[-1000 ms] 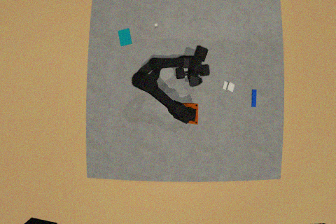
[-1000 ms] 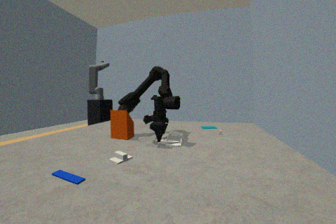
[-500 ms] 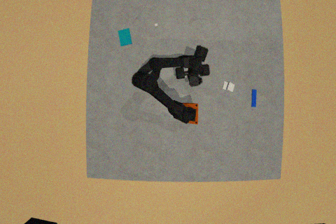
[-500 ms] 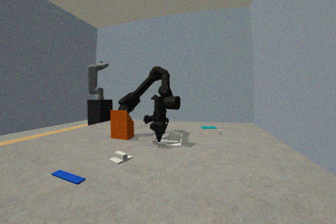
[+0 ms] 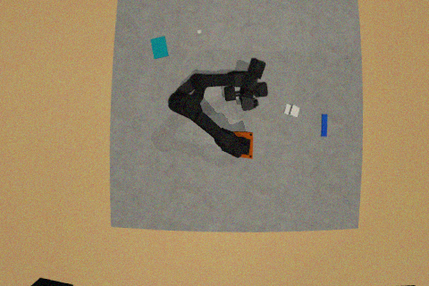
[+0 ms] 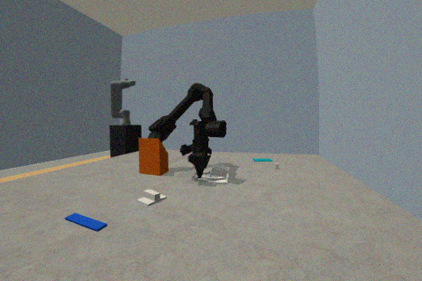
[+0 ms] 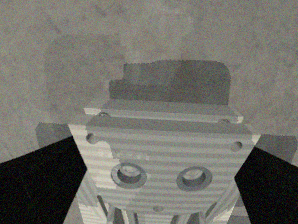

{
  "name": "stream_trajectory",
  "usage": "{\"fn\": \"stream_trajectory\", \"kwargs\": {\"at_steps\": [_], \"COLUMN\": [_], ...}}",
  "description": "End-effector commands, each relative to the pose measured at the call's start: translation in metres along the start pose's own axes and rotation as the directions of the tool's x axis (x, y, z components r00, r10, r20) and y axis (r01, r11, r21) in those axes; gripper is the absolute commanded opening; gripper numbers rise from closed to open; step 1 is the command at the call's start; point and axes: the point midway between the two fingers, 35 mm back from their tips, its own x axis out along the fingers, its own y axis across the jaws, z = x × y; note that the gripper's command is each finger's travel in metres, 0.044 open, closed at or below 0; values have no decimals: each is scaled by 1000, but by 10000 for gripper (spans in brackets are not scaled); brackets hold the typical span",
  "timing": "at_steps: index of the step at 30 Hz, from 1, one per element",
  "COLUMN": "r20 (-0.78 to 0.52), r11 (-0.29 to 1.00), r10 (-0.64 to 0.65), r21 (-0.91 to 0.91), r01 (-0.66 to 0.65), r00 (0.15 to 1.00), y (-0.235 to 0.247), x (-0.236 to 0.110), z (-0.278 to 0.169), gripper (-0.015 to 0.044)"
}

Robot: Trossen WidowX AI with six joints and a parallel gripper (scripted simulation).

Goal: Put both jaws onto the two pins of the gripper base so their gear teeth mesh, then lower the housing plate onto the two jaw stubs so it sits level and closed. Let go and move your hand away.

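Pale housing plate (image 7: 158, 162) above other pale parts (image 6: 215, 179) (image 7: 165, 108), near the orange block (image 5: 250, 145) (image 6: 150, 156)
Flat-faced, with two ringed holes (smaller ones near its corners); whether it sits level is unclear

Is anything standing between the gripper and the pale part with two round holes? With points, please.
Nothing visible stands between them: the gripper (image 5: 245, 94) (image 6: 200, 176) (image 7: 161, 143) has its fingers at opposite side edges of the pale holed part (image 6: 220, 172) (image 7: 159, 161). Its underside is hidden.

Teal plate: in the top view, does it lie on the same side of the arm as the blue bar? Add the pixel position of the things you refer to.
No, the teal plate (image 5: 159, 47) (image 6: 262, 160) lies left of the arm in the top view, the blue bar (image 5: 323, 125) (image 6: 86, 221) right.
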Motion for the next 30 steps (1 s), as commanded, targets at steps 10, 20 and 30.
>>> {"fn": "stream_trajectory", "kwargs": {"at_steps": [10, 20, 30], "r20": [5, 5, -2], "r11": [1000, 1000, 1000], "r10": [-6, -6, -1], "r21": [-7, -7, 1], "r01": [6, 6, 1], "r00": [1000, 1000, 1000], "y": [-1, -1, 0], "x": [6, 6, 0], "z": [0, 0, 0], "gripper": [351, 351, 440]}}
